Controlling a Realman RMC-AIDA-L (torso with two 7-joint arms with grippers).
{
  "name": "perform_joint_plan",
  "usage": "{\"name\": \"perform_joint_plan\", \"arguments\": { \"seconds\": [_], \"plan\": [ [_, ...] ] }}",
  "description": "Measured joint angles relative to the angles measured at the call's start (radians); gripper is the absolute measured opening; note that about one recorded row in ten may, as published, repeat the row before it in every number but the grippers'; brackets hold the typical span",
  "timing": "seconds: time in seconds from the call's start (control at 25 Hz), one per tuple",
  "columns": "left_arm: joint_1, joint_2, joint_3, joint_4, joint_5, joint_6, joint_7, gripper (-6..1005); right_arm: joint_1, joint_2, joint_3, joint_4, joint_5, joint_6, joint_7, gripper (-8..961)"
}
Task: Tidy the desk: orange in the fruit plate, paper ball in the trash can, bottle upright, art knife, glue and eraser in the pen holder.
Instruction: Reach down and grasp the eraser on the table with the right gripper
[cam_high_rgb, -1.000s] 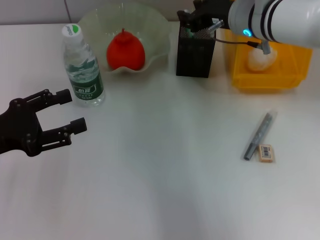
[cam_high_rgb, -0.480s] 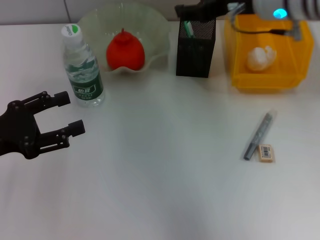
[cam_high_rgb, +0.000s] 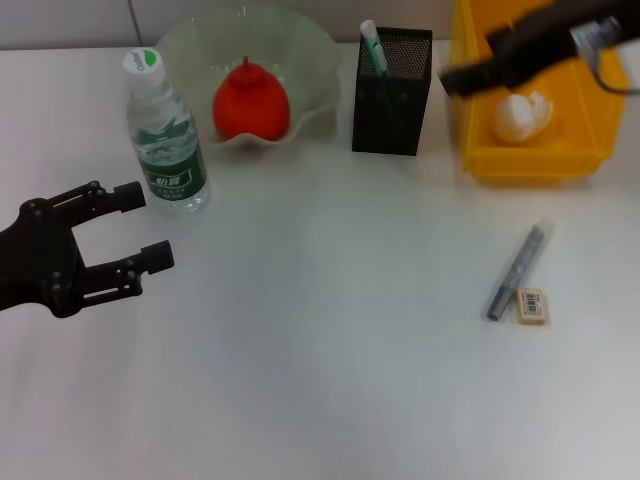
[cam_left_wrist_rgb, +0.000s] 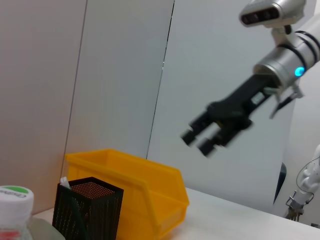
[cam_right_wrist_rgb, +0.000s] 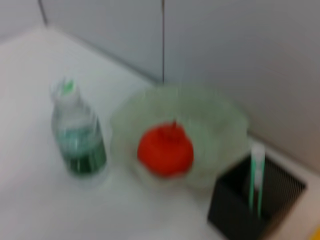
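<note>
On the plain white desk (cam_high_rgb: 320, 380) two things are left to be put away: the thin grey pen-like glue stick (cam_high_rgb: 517, 272) and the tiny beige eraser block w/ barcode label (cam_high_rgb: 532, 305). Both lie on the robot's right side, the eraser touching or just beside the stick's near end.

The rest looks done. The round red-orange orange (cam_high_rgb: 251, 103) is seen in the pale green wavy-rimmed fruit plate (cam_high_rgb: 300, 45), the clear water bottle w/ green label (cam_high_rgb: 165, 135) is upright, the mint-green art knife (cam_high_rgb: 372, 47) is standing in the black mesh pen holder (cam_high_rgb: 391, 92), and the white paper ball (cam_high_rgb: 521, 115) is in the yellow plastic trash can (cam_high_rgb: 530, 160).

The right gripper (cam_high_rgb: 468, 76) is held high over the trash can; its jaws are mostly open and nothing is held btw. them. The left gripper (cam_high_rgb: 135, 226) is parked over the desk near the bottle, jaws spread wide, empty.

The glue stick is judged light, stiff and smooth, so it may roll or slip; a hold across its middle is advised. The eraser is probably light, a bit soft and grippy, but low and small: it should be pinched on its long sides, and care is needed because the stick is so close.
</note>
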Motion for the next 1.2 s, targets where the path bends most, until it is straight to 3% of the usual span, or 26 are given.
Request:
{"name": "perform_joint_plan", "arguments": {
  "seconds": [0.04,0.12,0.2,0.4,0.8,0.88,1.08,1.12,1.2],
  "plan": [
    [0.000,0.000,-0.001,0.000,0.000,0.000,0.000,816,0.000,0.000,0.000,0.000,0.000,0.000,0.000,690],
    [0.000,0.001,-0.005,0.000,0.000,0.000,-0.001,816,0.026,0.000,-0.015,-0.034,-0.061,-0.158,0.012,689],
    [0.000,0.001,-0.005,0.000,-0.001,0.000,-0.002,816,0.039,0.001,-0.037,-0.038,-0.101,-0.235,0.026,689],
    [-0.002,-0.003,-0.006,0.000,-0.005,0.000,-0.002,816,0.052,0.000,-0.124,0.028,-0.195,-0.322,0.044,687],
    [-0.010,-0.002,0.005,-0.001,0.002,0.005,-0.001,816,0.072,0.001,-0.207,0.257,-0.249,-0.335,0.038,687],
    [-0.013,0.012,0.041,-0.001,0.014,0.039,0.003,816,0.071,0.001,-0.211,0.322,-0.252,-0.286,0.032,687],
    [-0.016,0.016,0.051,-0.001,0.014,0.046,0.002,816,0.065,0.002,-0.222,0.376,-0.253,-0.227,0.024,687],
    [-0.031,0.038,0.109,-0.005,0.023,0.082,-0.014,816,0.065,0.002,-0.222,0.376,-0.253,-0.227,0.024,687],
    [-0.040,0.040,0.129,-0.005,0.046,0.090,-0.020,816,0.064,0.002,-0.223,0.397,-0.253,-0.199,0.020,686]
  ]
}}
